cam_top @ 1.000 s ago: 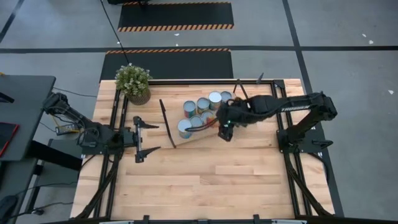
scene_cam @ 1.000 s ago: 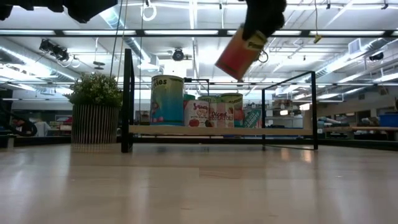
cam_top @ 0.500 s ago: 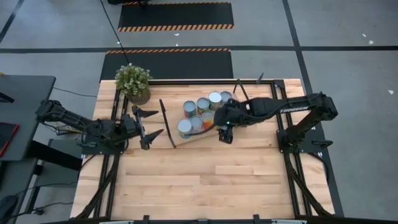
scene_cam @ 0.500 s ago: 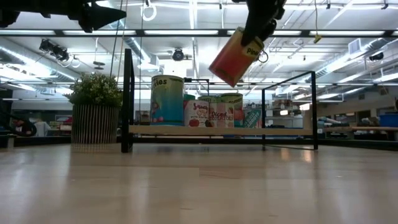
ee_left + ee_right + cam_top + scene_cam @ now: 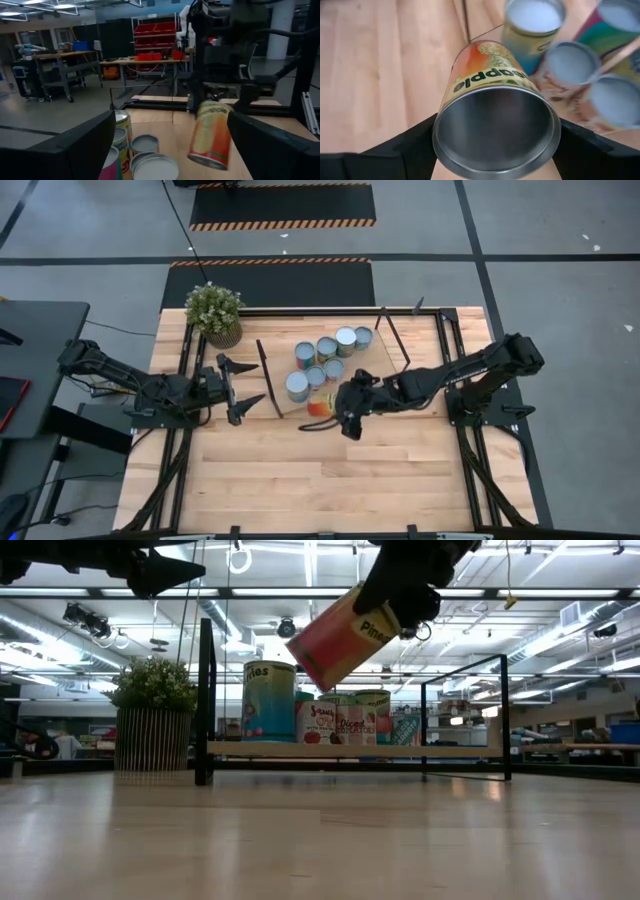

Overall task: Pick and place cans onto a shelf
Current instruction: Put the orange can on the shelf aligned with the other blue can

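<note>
Wood table (image 5: 330, 470), grey floor w/ hazard tape; R hand (image 5: 338, 412) holds can (image 5: 320, 408), L hand (image 5: 240, 383) wide

Overhead view evenly lit, bright, soft short shadows under the arms on the pale tabletop (image 5: 330, 470); no glare. Low view backlit: rows of ceiling strip lights (image 5: 300, 592) burn bright, arm parts above read as near silhouettes, and the near tabletop is soft, out of focus. Left wrist view dim, bluish; its own fingers (image 5: 75, 150) are dark blurred masses, room beyond moderately sharp. Right wrist view warm and bright; the held can (image 5: 495, 115) is fairly sharp, with cans on the shelf (image 5: 570, 65) blurred and their tops washed pale.
</note>
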You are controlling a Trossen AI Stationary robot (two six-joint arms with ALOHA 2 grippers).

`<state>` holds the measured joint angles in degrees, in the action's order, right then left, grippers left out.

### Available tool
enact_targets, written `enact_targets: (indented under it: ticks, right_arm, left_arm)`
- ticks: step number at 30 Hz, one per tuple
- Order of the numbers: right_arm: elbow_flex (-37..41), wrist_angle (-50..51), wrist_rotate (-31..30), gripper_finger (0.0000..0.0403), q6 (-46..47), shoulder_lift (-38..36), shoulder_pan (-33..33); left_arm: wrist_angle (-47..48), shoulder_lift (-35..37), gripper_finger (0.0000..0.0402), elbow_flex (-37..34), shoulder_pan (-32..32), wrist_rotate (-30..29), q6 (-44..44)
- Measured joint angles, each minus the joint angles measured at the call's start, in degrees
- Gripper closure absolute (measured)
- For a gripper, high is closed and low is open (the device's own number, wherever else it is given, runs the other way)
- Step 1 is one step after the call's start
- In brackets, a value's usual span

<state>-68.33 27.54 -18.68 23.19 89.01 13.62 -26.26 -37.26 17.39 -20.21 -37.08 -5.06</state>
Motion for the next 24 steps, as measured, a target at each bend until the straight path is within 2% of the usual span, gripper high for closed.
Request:
enact_targets:
  ticks: [4,7,11,17,24]
  right_arm:
    - [2.1,-4.0,0.1,0.0076,3.0,0.6,1.9]
    - [2.4,-3.2,0.2,0.0076,4.7,1.6,3.3]
    - [-0.6,-2.3,-0.2,0.0076,5.1,4.6,4.9]
    - [-11.8,5.7,0.2,0.0076,-0.2,12.1,5.4]
    - [-29.0,18.3,0.4,0.0076,-12.7,21.5,3.4]
  left_arm:
    - [0.0,0.0,0.0013,0.0,0.0,-0.1,0.0]
    - [0.0,0.0,0.0013,0.0,0.0,-0.1,0.0]
    - [-0.1,-0.2,0.0013,0.0,0.0,-0.1,0.0]
    - [0.1,-0.4,0.0013,0.0,0.2,-0.2,0.0]
    - [0.3,-0.4,0.0013,0.0,0.2,-0.2,-0.1]
